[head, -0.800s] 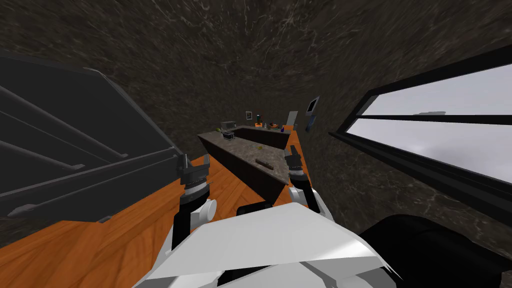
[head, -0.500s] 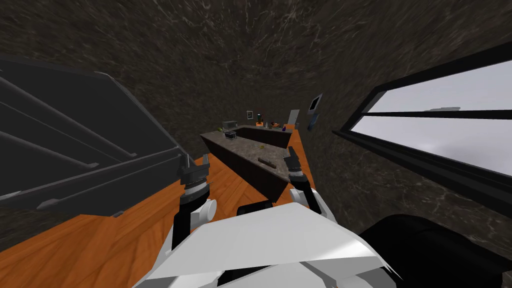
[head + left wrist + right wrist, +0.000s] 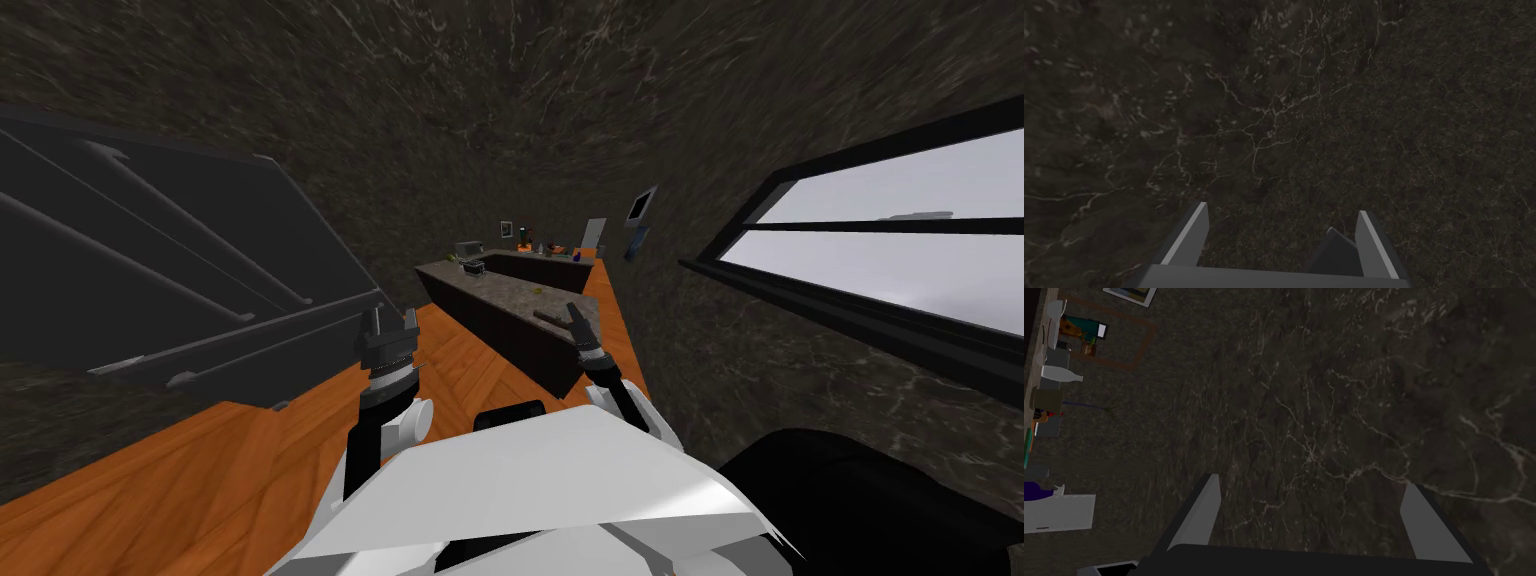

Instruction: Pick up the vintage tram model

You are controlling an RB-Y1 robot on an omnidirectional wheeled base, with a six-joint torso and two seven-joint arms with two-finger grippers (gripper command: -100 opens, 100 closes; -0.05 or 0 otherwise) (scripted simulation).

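Head view: tram model [image 3: 546, 316] lies lengthwise along counter [image 3: 500, 291]; left end effector [image 3: 390, 322], right end effector [image 3: 573, 314] both spread.

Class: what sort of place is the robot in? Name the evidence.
Probably a kitchen in a house, though that is uncertain: a long counter with a marbled top, an orange wood-plank floor, and a large window.

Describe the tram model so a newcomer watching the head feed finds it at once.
Find the long dark stone-topped counter running away over the orange floor. On its near end, beside the right gripper, lies the tram model: a low, long brown bar, unlike the small items clustered at the far end.
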